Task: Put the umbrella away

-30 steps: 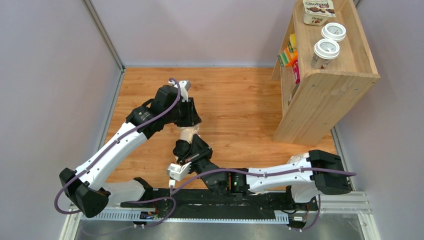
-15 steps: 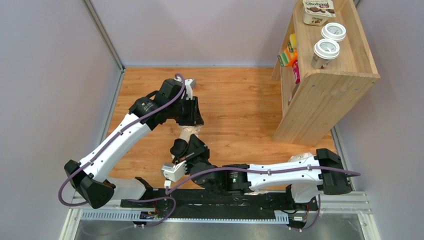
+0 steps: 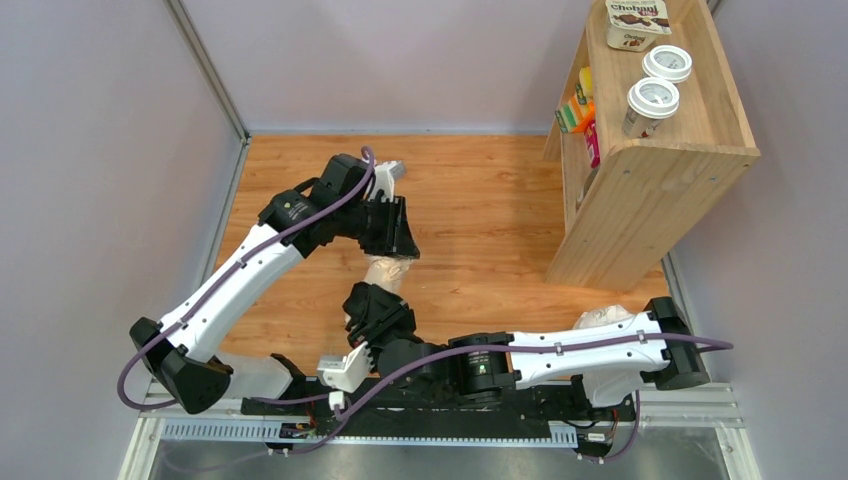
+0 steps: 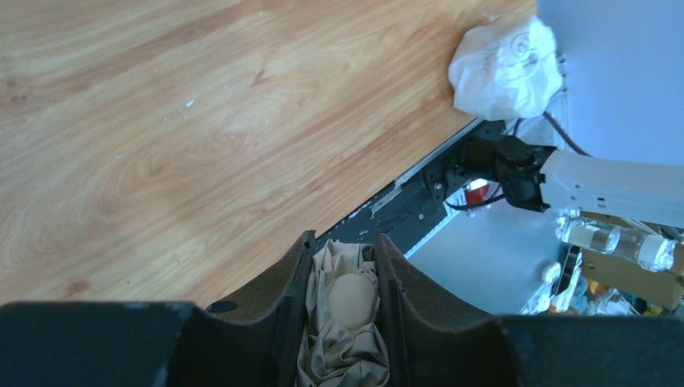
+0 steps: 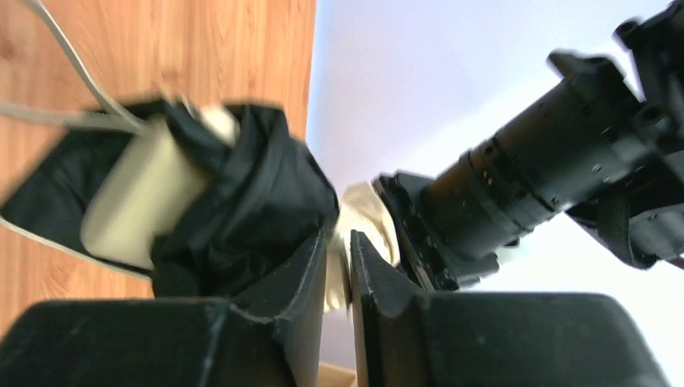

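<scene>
1. Clamped on the umbrella [image 3: 388,270], the left tool [image 3: 395,248] points down over the middle of the tabletop [image 3: 480,200]. The right tool [image 3: 372,302] meets the same beige bundle from the near side, and its own wrist hides its jaws. The wood-grain surface is boxed in by pale lavender walls [image 3: 400,60]. A wooden shelf unit [image 3: 650,170] stands at the right edge with lidded cups [image 3: 652,100] and a Chobani tub [image 3: 637,15] on top. Its shelves are mostly hidden.
2. Left wrist: both fingers [image 4: 282,290] of the left tool [image 4: 341,242] press on crumpled beige fabric [image 4: 339,359], with the pale wooden knob [image 4: 352,300] between them. A white plastic bag [image 4: 504,68] sits at the tabletop's corner. Past the edge run a black rail [image 4: 411,210] and the right arm's white link [image 4: 613,181]. The clutter at lower right is too small to identify.
3. Right wrist: the right tool [image 5: 337,238] has its jaws almost together but opening, with a sliver of pale fabric [image 5: 367,214] loose between them. The picture is blurred. Black folds around a cream shape [image 5: 145,201] on the left cannot be identified.
</scene>
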`<state>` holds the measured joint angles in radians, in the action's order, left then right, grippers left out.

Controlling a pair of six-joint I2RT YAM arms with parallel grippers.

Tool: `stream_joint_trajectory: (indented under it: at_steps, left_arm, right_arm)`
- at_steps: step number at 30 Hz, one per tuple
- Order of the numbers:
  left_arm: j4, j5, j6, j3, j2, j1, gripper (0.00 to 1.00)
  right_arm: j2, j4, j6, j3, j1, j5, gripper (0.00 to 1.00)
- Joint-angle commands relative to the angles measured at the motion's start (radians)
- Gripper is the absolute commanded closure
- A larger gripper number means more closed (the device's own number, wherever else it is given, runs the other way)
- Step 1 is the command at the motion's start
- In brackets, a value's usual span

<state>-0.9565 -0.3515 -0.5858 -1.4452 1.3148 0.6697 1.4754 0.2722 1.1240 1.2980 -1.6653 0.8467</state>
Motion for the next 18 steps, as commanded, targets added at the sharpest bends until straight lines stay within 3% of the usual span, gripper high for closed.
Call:
stream_joint_trajectory:
  at_steps: [1, 6, 9, 11, 15, 18]
  left_arm:
    - [0.176, -0.06, -0.068, 0.021, -0.069, 0.016, 1.0]
    - [0.2, -0.076, -0.077, 0.055, -0.12, 0.016, 1.0]
    - [0.209, -0.067, -0.045, 0.077, -0.166, 0.014, 1.0]
    - [0.264, -0.047, -0.051, 0.109, -0.184, 0.014, 1.0]
    - [0.482, -0.055, -0.037, 0.228, -0.247, -0.01, 1.0]
    - [0.649, -0.101, -0.083, 0.29, -0.296, -0.087, 1.0]
  right_arm:
    - [-0.013, -0.062, -0.003, 0.067, -0.036, -0.135, 0.75]
    - [-0.026, -0.036, -0.085, 0.1, -0.03, -0.211, 0.65]
    - [-0.072, -0.215, -0.073, 0.063, 0.01, -0.14, 0.42]
    - [-0.122, -0.293, -0.214, 0.087, 0.044, -0.127, 0.27]
    - [-0.232, -0.248, -0.58, 0.091, 0.113, -0.054, 0.19]
    - [-0.312, -0.149, -0.88, 0.034, 0.199, 0.047, 0.04]
